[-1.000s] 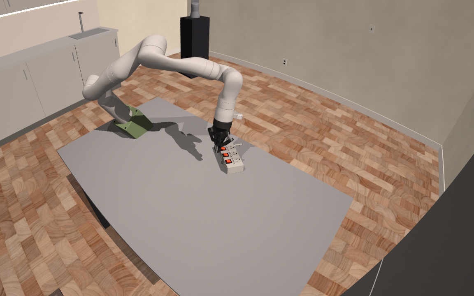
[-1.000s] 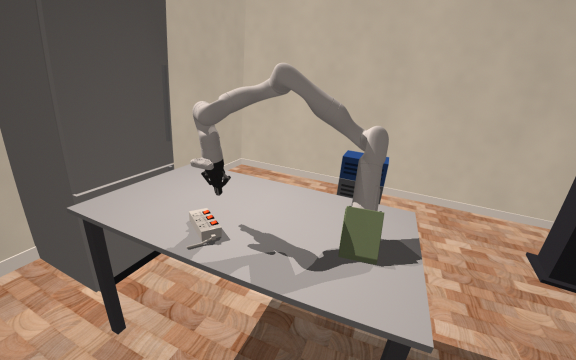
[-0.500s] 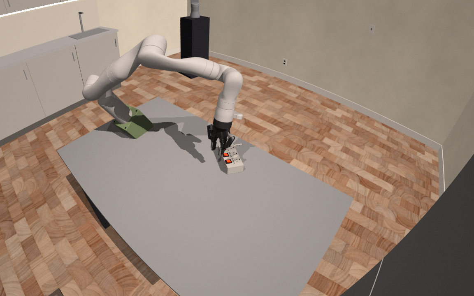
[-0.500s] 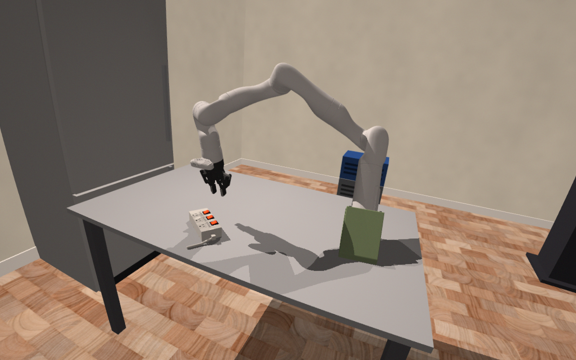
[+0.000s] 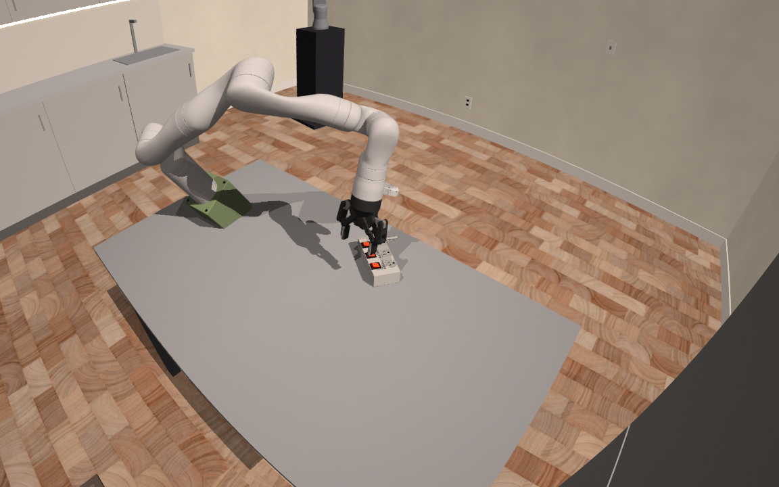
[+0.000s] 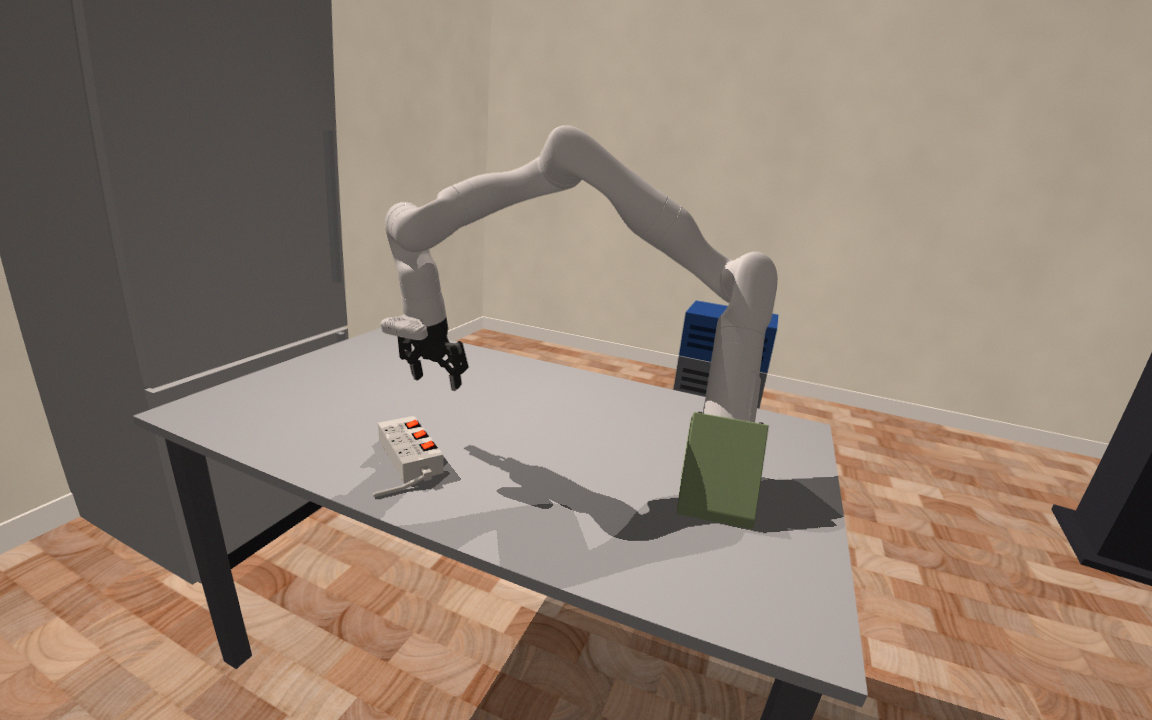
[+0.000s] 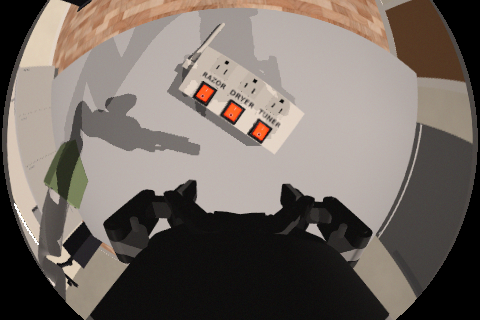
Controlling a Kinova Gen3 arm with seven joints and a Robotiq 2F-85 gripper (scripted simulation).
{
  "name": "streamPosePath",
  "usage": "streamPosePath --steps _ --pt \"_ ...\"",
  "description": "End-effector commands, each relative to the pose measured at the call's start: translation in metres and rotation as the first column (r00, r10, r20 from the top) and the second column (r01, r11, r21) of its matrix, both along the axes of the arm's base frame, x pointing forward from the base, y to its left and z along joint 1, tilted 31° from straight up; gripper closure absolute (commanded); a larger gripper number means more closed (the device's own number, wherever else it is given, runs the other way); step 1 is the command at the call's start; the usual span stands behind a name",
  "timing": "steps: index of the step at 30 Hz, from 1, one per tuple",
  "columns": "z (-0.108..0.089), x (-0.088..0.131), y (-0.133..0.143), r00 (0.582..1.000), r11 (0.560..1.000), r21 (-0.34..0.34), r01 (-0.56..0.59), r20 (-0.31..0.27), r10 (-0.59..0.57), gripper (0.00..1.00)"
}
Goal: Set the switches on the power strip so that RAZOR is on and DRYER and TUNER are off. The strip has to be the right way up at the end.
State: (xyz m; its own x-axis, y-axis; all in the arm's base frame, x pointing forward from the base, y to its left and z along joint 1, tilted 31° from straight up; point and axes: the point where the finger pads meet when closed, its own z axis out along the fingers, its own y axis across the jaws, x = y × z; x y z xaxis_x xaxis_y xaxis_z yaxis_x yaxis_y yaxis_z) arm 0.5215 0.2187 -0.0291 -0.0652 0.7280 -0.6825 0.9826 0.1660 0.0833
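Note:
The white power strip (image 5: pixel 386 278) (image 6: pixel 406 461) (image 7: pixel 289 131) lies right way up on the table, sockets and labels upward. Its three lit-looking orange rockers are RAZOR (image 5: pixel 366 243) (image 6: pixel 427 445) (image 7: pixel 205 93) at the cable end, DRYER (image 6: pixel 420 434) (image 7: pixel 233 112) in the middle and TUNER (image 5: pixel 375 265) (image 6: pixel 412 424) (image 7: pixel 260 131) at the far end. I cannot tell surely which way each rocker is tipped. My gripper (image 5: pixel 358 243) (image 6: pixel 435 380) (image 7: pixel 239 192) is open and empty, above the table beside the switch side of the strip, not touching it. A finger partly covers DRYER in the top view.
A short cable (image 6: pixel 396 490) (image 7: pixel 209 42) sticks out from the strip's RAZOR end. The grey table (image 5: pixel 320 363) (image 6: pixel 562 402) (image 7: pixel 350 135) has an edge beyond the socket side. The green arm mount (image 5: pixel 220 212) (image 6: pixel 723 465) (image 7: pixel 75 180) stands at the table's other end.

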Motion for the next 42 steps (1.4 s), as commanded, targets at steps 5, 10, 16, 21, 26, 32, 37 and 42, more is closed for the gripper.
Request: streamPosePath --steps 5,10,16,21,26,32,37,42 --pt "0.0 0.0 0.002 1.0 1.0 0.009 0.004 0.005 -0.004 0.0" --pt "0.0 0.0 0.002 1.0 1.0 0.009 0.004 0.005 -0.004 0.0" --pt "-0.005 -0.002 0.004 0.999 0.998 0.048 0.031 0.022 -0.032 0.0" --pt "-0.005 -0.002 0.004 0.999 0.998 0.048 0.031 0.022 -0.032 0.0" --pt "-0.009 -0.004 0.006 0.998 0.995 0.08 0.054 0.036 -0.057 0.0" --pt "-0.014 -0.007 0.009 0.995 0.99 0.119 0.081 0.051 -0.088 0.0" --pt "-0.018 -0.009 0.012 0.99 0.981 0.161 0.111 0.067 -0.123 0.0" --pt "-0.018 -0.009 0.012 0.99 0.981 0.161 0.111 0.067 -0.123 0.0"
